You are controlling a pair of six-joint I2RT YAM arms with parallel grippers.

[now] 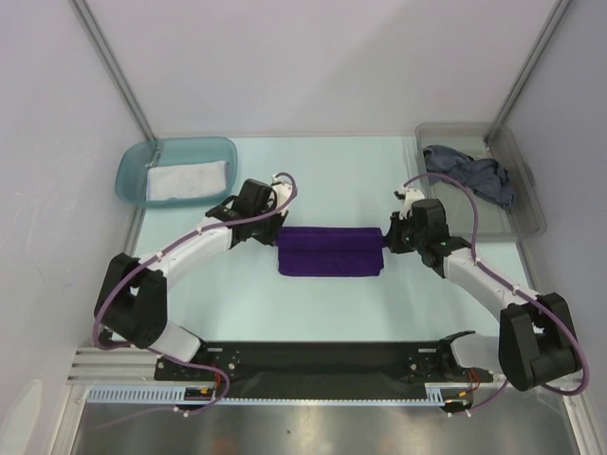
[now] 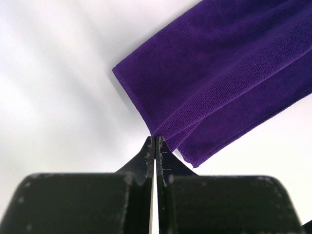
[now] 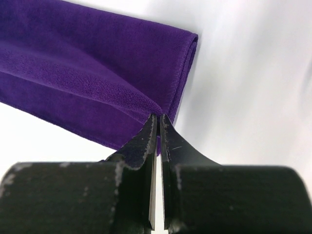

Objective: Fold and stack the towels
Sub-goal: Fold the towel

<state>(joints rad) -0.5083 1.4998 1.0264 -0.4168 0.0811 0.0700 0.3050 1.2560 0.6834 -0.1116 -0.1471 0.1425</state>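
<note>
Top external: purple towel [image 1: 330, 251] lies lengthwise between my left pincer [image 1: 274, 221] and right pincer [image 1: 390, 233], each clamped on one end.

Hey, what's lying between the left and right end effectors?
The folded deep purple cloth towel fills that stretch; the left end effector and right end effector each pinch one end. The top external view shows it.
</note>
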